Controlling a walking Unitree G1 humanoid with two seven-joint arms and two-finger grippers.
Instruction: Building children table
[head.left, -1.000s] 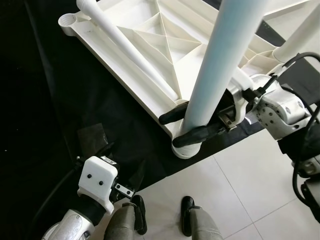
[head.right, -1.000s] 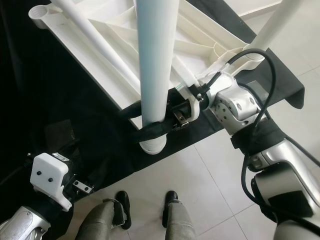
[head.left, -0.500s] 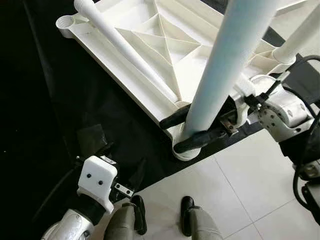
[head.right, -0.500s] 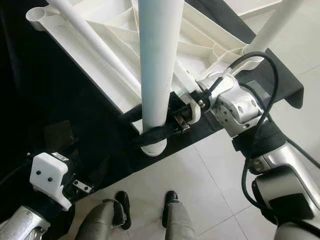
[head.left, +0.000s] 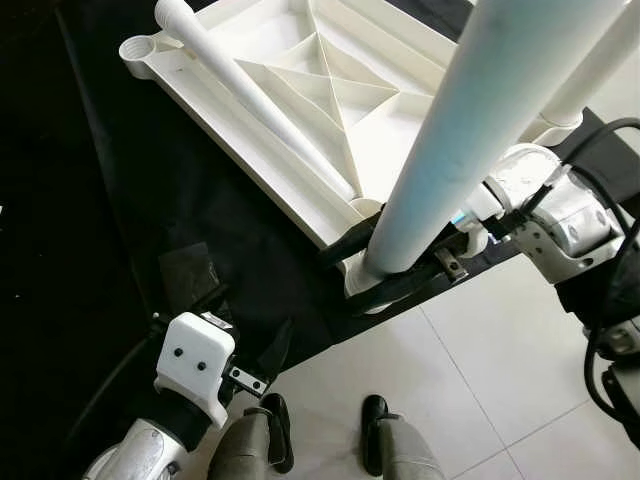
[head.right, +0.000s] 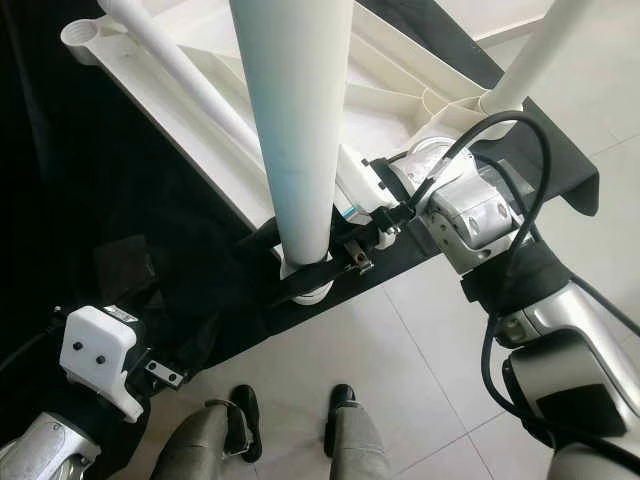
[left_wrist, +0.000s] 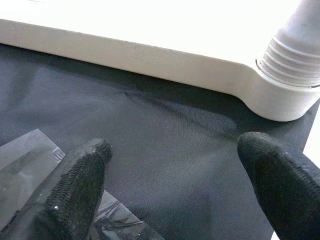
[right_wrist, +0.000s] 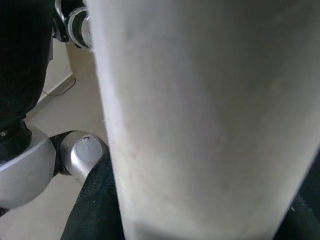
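Observation:
The white table top (head.left: 290, 190) lies upside down on a black cloth (head.left: 150, 200). A white leg (head.left: 450, 170) stands in its near corner socket, leaning toward me. My right gripper (head.left: 360, 272) is shut around this leg just above the socket; a black finger (right_wrist: 95, 200) shows on each side of the leg (right_wrist: 210, 115). A second leg (head.left: 250, 95) lies loose across the ribbed underside. A third leg (head.right: 545, 50) stands in the far right corner. My left gripper (left_wrist: 175, 185) hangs open low over the cloth, short of the near corner socket (left_wrist: 285, 95).
An empty corner socket (head.left: 140, 47) is at the far left of the table top. A crumpled clear plastic bag (head.left: 190, 275) lies on the cloth by my left gripper. White tile floor (head.left: 480, 370) lies in front, with my feet (head.left: 275, 430) on it.
The held leg has leaned nearer to my head and looks thicker. My right wrist has turned and dropped a little with it. The left arm has stayed put.

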